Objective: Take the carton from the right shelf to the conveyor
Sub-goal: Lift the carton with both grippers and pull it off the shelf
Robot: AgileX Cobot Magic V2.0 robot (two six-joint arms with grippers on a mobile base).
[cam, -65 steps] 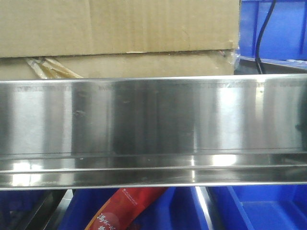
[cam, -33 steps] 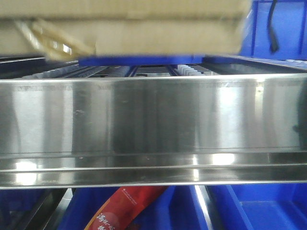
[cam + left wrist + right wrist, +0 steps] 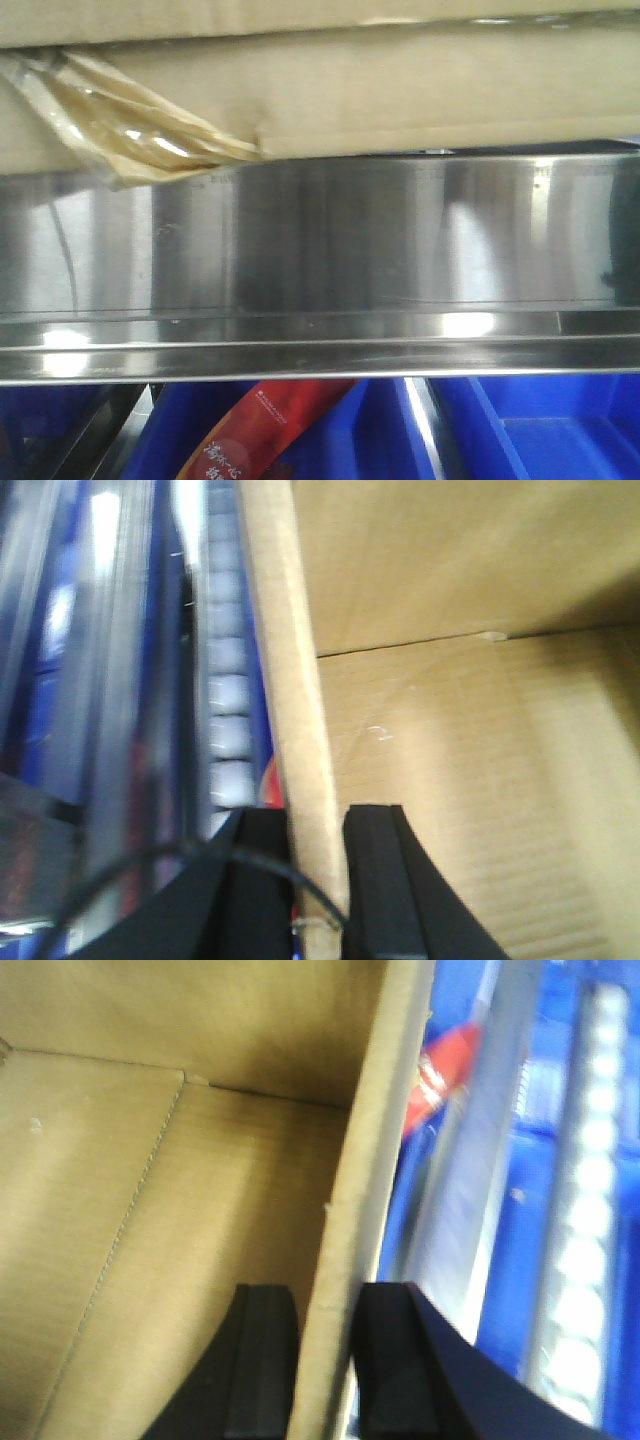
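1. The carton (image 3: 400, 90) filled the top of the front view, its bottom edge level with the top of the shelf (image 3: 350, 250)'s mirror-like front rail. Whether it rested on the rail or hung just clear of it could not be told.
2. The carton's long axis ran left to right, parallel to the rail. A twisted strip of amber tape (image 3: 150, 135) hung from its lower left part.
3. The left end effector (image 3: 318, 830) was clamped on the carton's left wall, with one finger inside the box and one outside. A row of pale rollers (image 3: 225, 695) lay further out to the left.
4. The right end effector (image 3: 325, 1305) was clamped the same way on the right wall, with the open inside of the box to its left.
5. So the carton lay between the two end effectors, each holding one end of the long axis, and neither arm was the nearer one.
6. In my judgement, the coming move turned on this span. Both arms would have to travel together to keep the box level and bring it toward the near side over the rail.
7. The conveyor was not in view. Below the rail stood blue bins (image 3: 540, 430) and a red packet (image 3: 270, 430).
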